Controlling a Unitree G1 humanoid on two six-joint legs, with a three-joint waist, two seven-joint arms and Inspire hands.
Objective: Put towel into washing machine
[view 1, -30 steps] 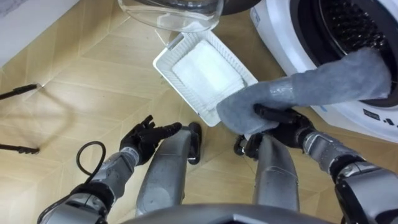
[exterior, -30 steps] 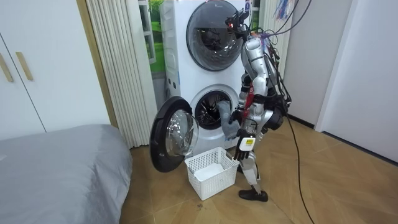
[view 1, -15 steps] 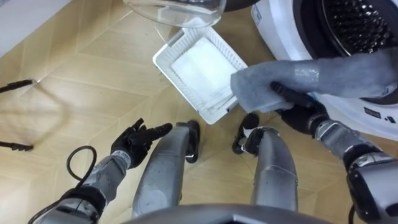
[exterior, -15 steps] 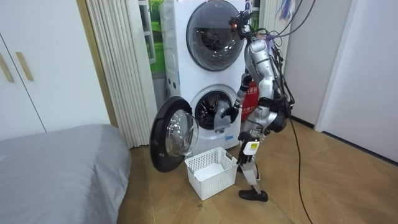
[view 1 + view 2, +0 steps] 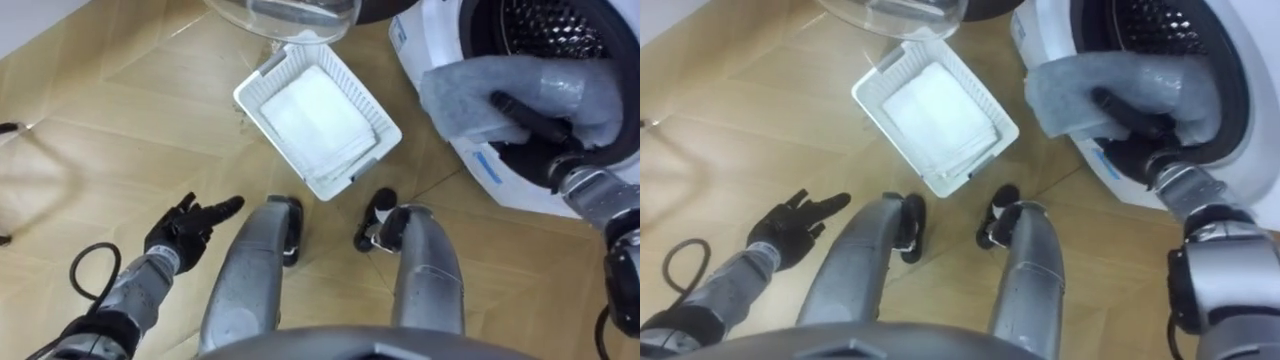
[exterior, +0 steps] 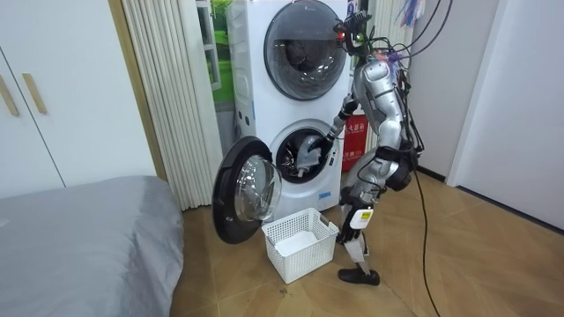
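- One towel (image 5: 462, 95) sat at the washer (image 5: 440, 35) mouth — right hand (image 5: 530, 118) fingers curled round it, to push it in.
- Idle left hand (image 5: 185, 226) hung aside, fingers spread.

The washing machine (image 5: 425, 45) runs out of the left eye view at the upper right corner. The top and right edges cut off its drum, so you cannot tell how far inside the towel (image 5: 470, 90) reaches. The right robot hand (image 5: 540, 140) clamps its thumb over the towel's fold, with the fingers buried under the cloth. The door glass (image 5: 290, 15) is cut by the top edge and overlaps the far corner of the basket (image 5: 272, 142). In the centre of the room view, that hand is too small for you to read.
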